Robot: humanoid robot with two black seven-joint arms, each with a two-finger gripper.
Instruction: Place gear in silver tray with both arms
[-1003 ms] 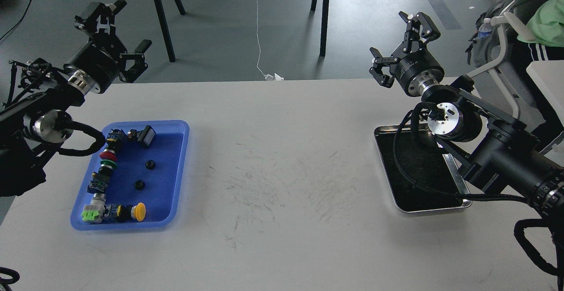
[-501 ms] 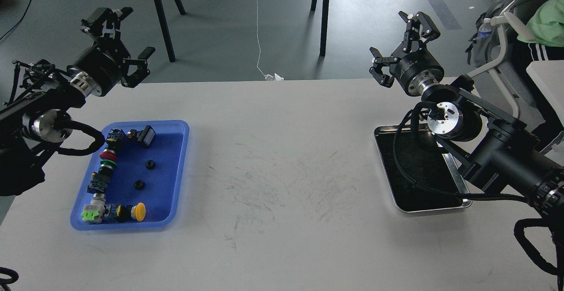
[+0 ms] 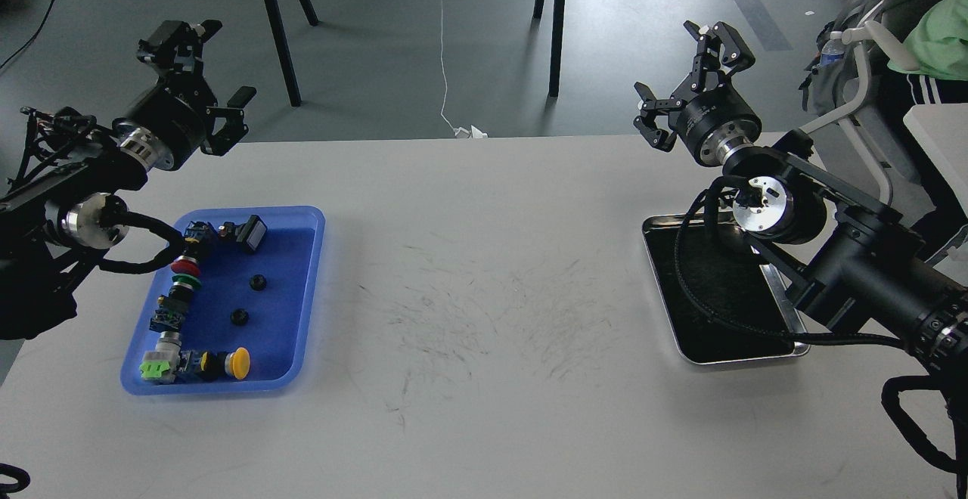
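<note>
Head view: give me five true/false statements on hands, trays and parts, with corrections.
1. The left hand holds a gear. False: it is open and empty, raised beyond the blue tray.
2. The right hand is open. True.
3. The silver tray already holds a gear. False: no part shows on its visible black inner surface; the right arm covers some of it.
4. Two small black gears lie in the blue tray. True.
5. The yellow button sits in the silver tray. False: it is in the blue tray.
</note>
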